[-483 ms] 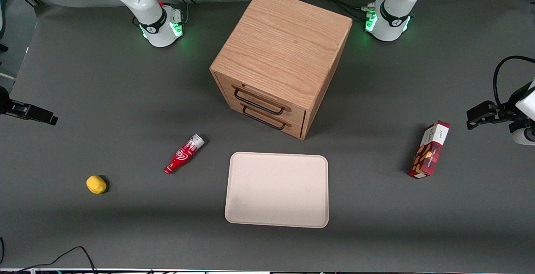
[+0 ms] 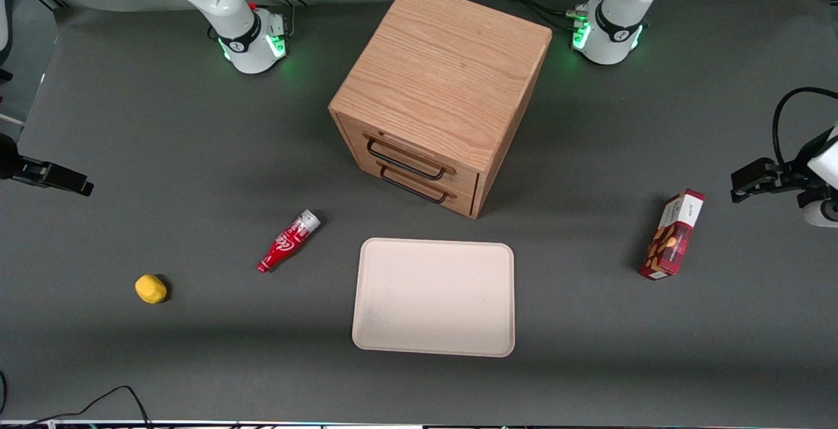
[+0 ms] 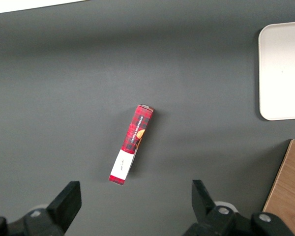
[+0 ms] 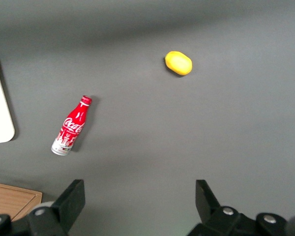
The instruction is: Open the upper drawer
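Note:
The wooden cabinet [image 2: 445, 69] stands in the middle of the table, its front turned toward the front camera and the working arm's end. The upper drawer [image 2: 412, 149] is shut, with its long black wire handle [image 2: 406, 159] across it. The lower drawer [image 2: 425, 192] sits below it, also shut. My right gripper [image 2: 82, 186] hovers at the working arm's end of the table, well apart from the cabinet. In the right wrist view the gripper [image 4: 140, 194] is open and empty above bare table, with a corner of the cabinet [image 4: 12, 199] in sight.
A red cola bottle [image 2: 288, 241] [image 4: 72, 127] lies between the gripper and the cabinet. A yellow lemon [image 2: 150, 289] [image 4: 178, 63] lies nearer the front camera. A cream tray [image 2: 366, 324] lies in front of the cabinet. A red snack box [image 2: 674, 236] [image 3: 132, 143] lies toward the parked arm's end.
My right gripper has shifted very slightly toward the cabinet. Nothing else has moved.

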You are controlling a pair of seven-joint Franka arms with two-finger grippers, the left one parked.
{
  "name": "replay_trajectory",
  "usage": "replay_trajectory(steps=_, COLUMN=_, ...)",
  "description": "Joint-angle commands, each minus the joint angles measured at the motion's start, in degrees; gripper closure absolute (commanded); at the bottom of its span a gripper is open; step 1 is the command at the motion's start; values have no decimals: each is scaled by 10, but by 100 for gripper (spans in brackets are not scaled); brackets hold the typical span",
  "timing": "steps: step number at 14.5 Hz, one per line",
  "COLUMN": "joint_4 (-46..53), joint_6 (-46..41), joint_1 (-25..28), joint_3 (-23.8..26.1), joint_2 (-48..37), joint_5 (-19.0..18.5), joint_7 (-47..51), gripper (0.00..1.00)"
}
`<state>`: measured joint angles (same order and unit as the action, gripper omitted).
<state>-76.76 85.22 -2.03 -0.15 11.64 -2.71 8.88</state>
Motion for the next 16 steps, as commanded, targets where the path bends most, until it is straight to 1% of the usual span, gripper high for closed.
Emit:
replay_trajectory(steps=1, joint_4=13, joint_6=-24, joint_1=53, joint_3=-4, joint_2=-5, joint_5=-8, joint_7=2, gripper=0)
replay_trajectory(steps=4, joint_4=31, joint_6=-45, joint_1=125, joint_3=-8, joint_2=-2, joint_5=-8, joint_7=0, gripper=0)
replay_trajectory(steps=6, joint_4=31, joint_6=-51, joint_1=191, joint_3=-16, joint_2=-1, joint_5=-9, joint_7=-31, gripper=0)
replay_trajectory(steps=7, joint_4=32, joint_6=-52, joint_1=231, joint_3=-33, joint_2=-1, joint_5=-9, joint_7=-44, gripper=0)
replay_trajectory(steps=8, joint_4=34, joint_6=-52, joint_1=280, joint_3=-61, joint_2=0, joint_5=-9, joint_7=-45, gripper=0)
replay_trajectory(steps=9, joint_4=34, joint_6=-52, joint_1=325, joint_3=-87, joint_2=2, joint_5=2, joint_7=-46, gripper=0)
replay_trajectory(steps=11, joint_4=34, joint_6=-52, joint_1=408, joint_3=-158, joint_2=4, joint_5=47, joint_7=-51, gripper=0)
replay_trajectory(steps=12, joint_4=32, joint_6=-51, joint_1=443, joint_3=-186, joint_2=6, joint_5=67, joint_7=-74, gripper=0)
replay_trajectory(steps=13, joint_4=32, joint_6=-49, joint_1=463, joint_3=-199, joint_2=11, joint_5=85, joint_7=-116, gripper=0)
replay_trajectory(steps=14, joint_4=35, joint_6=-49, joint_1=467, joint_3=-200, joint_2=22, joint_5=102, joint_7=-144, gripper=0)
replay_trajectory(steps=16, joint_4=35, joint_6=-45, joint_1=471, joint_3=-194, joint_2=31, joint_5=124, joint_7=-154, gripper=0)
